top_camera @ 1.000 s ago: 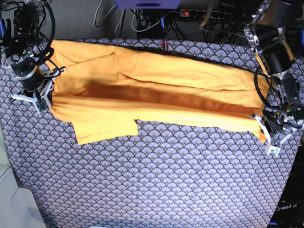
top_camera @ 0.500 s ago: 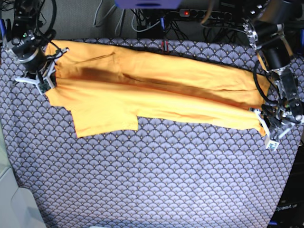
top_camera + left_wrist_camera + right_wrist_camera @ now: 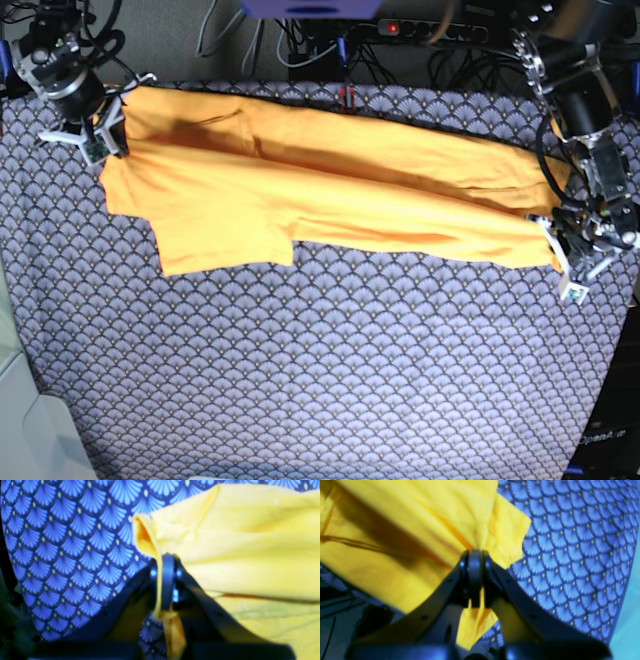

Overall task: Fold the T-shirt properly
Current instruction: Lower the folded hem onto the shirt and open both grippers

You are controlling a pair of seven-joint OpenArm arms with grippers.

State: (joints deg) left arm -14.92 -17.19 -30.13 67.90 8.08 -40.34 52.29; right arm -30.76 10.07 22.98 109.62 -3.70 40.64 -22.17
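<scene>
A: What is seen to have changed, read from the left of the base view?

B: The right gripper [image 3: 105, 140], at the far-left corner, is found farther back than a second ago, and the T-shirt [image 3: 300, 200] edge clamped in it has been carried toward the far side. The dark gap once seen under the lifted layer is nearly closed; the upper layer is still held up over the lower one. At the right edge, the left gripper [image 3: 560, 262] is hardly displaced, with the hem corner pinched between its closed fingers.

A: And what is meant by that for the fold?

B: A lengthwise fold is judged to be close to set down, with the garment stretched as a long band across the far half of the patterned cloth [image 3: 330, 380]. One sleeve [image 3: 225, 245] is left protruding on the near-left side, so tidying is likely still owed.

A: What is hidden or poorly resolved?

B: In the wrist views, both pairs of fingers are seen clenched on fabric, a tail of cloth hanging below each. How many layers are gripped cannot be told. The collar is not made out, and the far-left edge is partly masked by the arm.
</scene>
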